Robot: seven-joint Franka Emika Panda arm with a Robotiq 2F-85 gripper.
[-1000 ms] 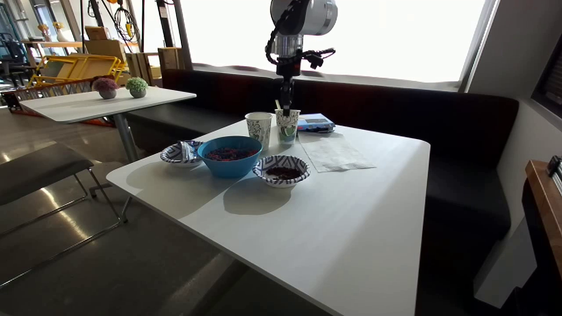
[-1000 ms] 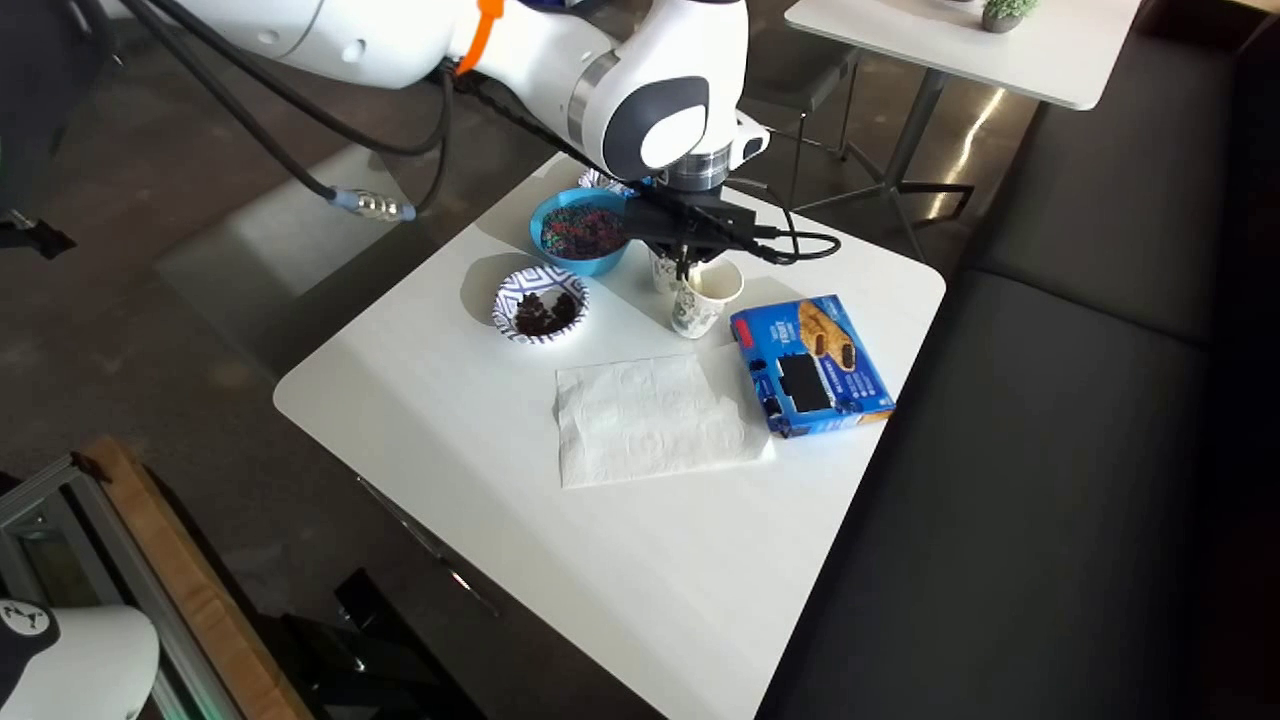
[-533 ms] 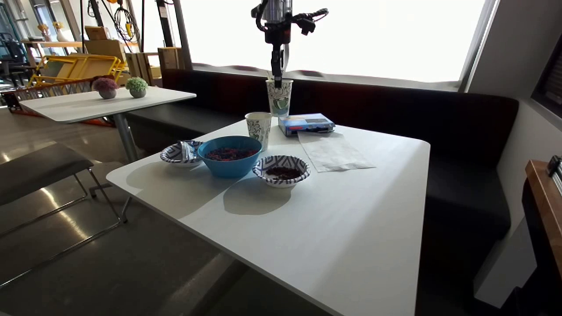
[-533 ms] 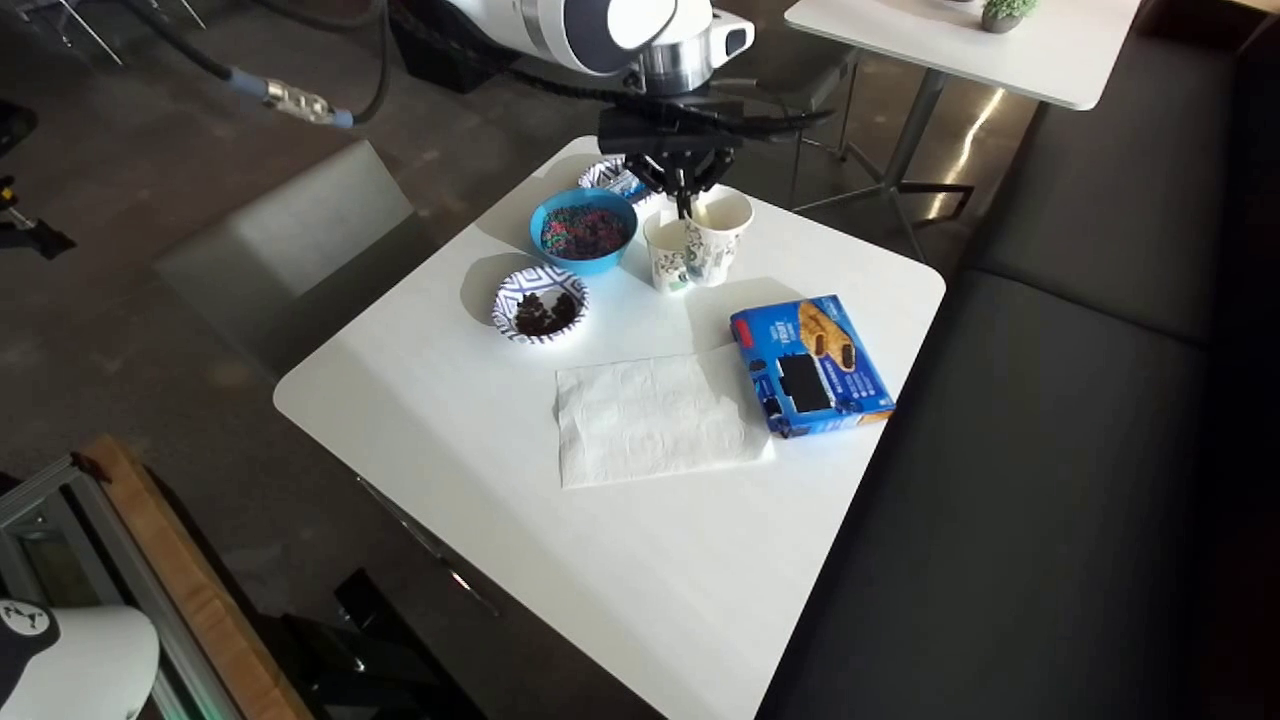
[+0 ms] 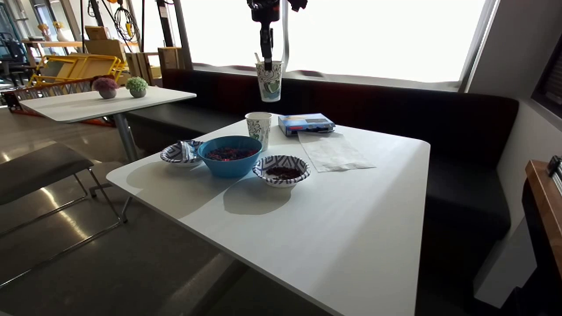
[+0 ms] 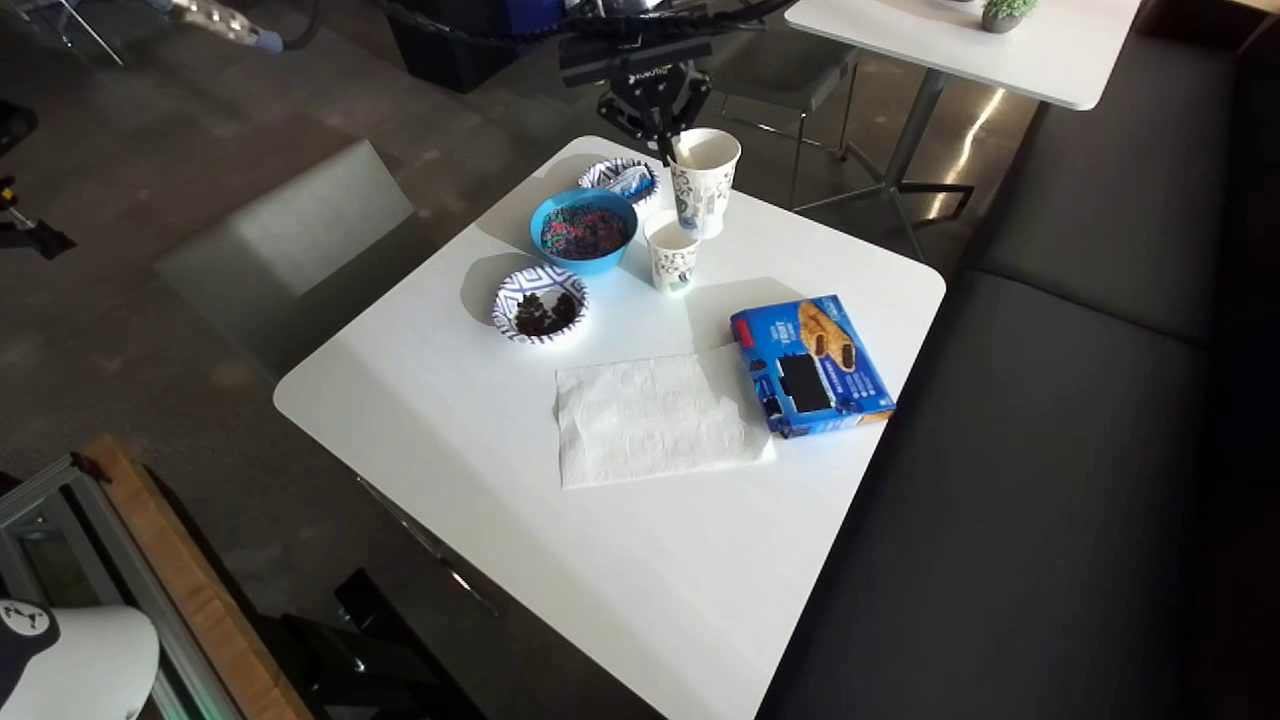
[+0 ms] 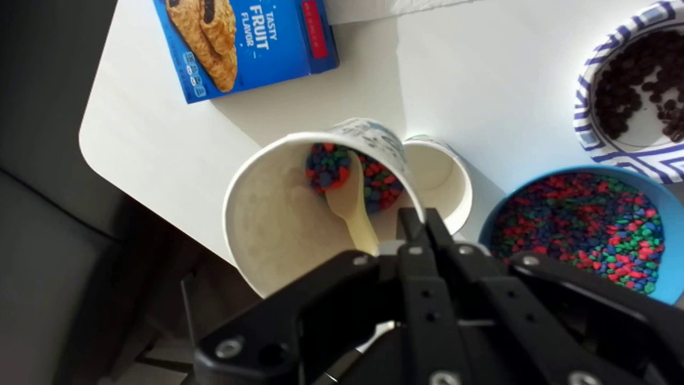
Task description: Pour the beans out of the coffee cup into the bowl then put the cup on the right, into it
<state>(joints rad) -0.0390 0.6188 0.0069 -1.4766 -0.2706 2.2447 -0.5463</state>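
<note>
Hanging in the air, higher than the white table (image 6: 600, 570), a paper cup (image 6: 705, 185) is held nearly upright by the gripper (image 7: 422, 219), whose jaws are clenched on its wall at the rim. In the wrist view, inside this cup are a pale spoon (image 7: 350, 206) and some small pieces (image 7: 325, 168) of red, green and blue; how many they are I cannot judge well, because the spoon covers a part of them. On the table surface, a standing cup (image 6: 673, 268) with similar swirly print is just beside the blue bowl (image 5: 230, 169), which contains more pieces (image 7: 582, 230) of the same colours. Near it, a zigzag-patterned bowl (image 5: 281, 183) has dark brown bits (image 5: 284, 173), and a similar small bowl (image 6: 597, 176) has a shiny packet (image 6: 630, 182) in it. A white paper sheet (image 6: 650, 420) lies flat, and its edge meets the side of the blue box (image 6: 812, 365). Around the bowls the table top is partly in grey shade; elsewhere it is brighter. A black bench (image 6: 1090, 450) goes along the table, and above its back is a bright window (image 5: 373, 39). Well apart, a second table (image 5: 74, 103) carries a dark pink plant (image 5: 105, 87) and a green plant (image 5: 137, 86). On the shiny floor (image 5: 140, 248) stands a dark chair (image 5: 48, 169), and farther back are cardboard boxes (image 5: 105, 49) and yellow frames (image 5: 81, 66).
</note>
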